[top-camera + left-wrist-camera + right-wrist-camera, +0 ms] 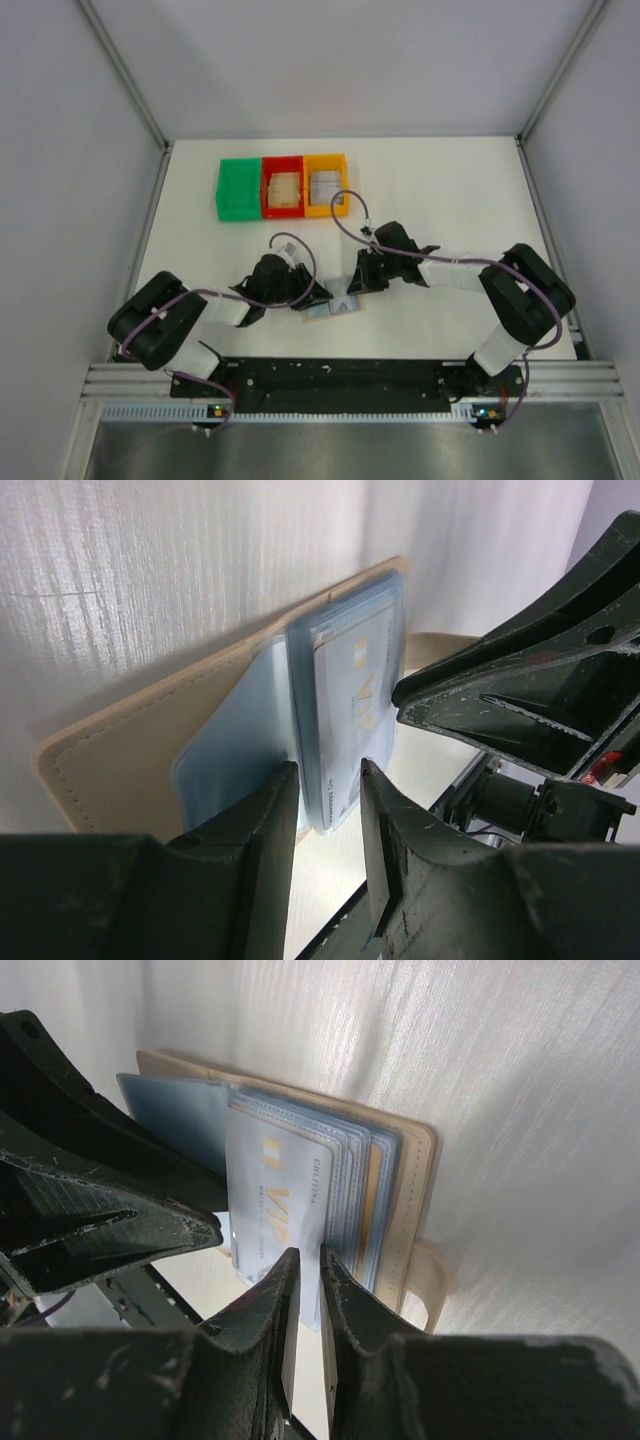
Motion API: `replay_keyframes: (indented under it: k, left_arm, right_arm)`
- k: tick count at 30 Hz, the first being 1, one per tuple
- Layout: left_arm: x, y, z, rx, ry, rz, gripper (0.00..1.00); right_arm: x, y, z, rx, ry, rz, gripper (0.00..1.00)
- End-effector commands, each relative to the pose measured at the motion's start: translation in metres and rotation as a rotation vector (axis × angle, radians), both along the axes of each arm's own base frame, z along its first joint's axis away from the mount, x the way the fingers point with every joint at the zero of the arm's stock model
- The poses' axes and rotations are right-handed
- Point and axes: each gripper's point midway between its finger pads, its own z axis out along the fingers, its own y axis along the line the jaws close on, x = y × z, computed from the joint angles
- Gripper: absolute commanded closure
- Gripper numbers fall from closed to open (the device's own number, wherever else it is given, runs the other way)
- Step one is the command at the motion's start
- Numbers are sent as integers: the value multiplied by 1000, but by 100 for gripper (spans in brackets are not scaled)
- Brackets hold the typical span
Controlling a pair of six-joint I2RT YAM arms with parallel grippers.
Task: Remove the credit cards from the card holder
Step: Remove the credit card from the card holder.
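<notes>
The card holder (335, 307) lies open near the table's front centre, tan skin (120, 760) outside, blue-grey sleeves inside. A grey-silver credit card (275, 1190) with gold "VIP" lettering sticks partly out of a sleeve; it also shows in the left wrist view (350, 690). My left gripper (327, 780) is partly open around the near edge of the sleeve stack. My right gripper (305, 1260) is nearly shut, pinching the protruding card's edge. In the top view the left gripper (312, 297) and right gripper (358, 287) meet over the holder. Other credit cards lie in bins.
Three bins stand in a row at the back: green (238, 188), red (283, 187) holding tan cards, orange (326, 183) holding grey cards. The black rail of the arm bases (340, 375) runs just in front of the holder. Each gripper's fingers crowd the other's view.
</notes>
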Motion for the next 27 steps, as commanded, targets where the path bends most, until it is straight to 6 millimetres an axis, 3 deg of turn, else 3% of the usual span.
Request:
replay_keyframes:
  k: [1,18,24,27]
  left_arm:
    - [5,-4,5,-22,-24,-5,64]
    - [4,-13,17,-124,-46,-18,74]
    - [3,-15,20,-165,-50,-18,85]
    - [3,-16,24,-173,-63,-19,100]
  right_arm:
    - [9,12,6,32,-35,15,86]
    - [5,12,2,40,-20,13,86]
    - [3,11,0,41,-13,11,86]
    - [3,11,0,38,-16,8,86]
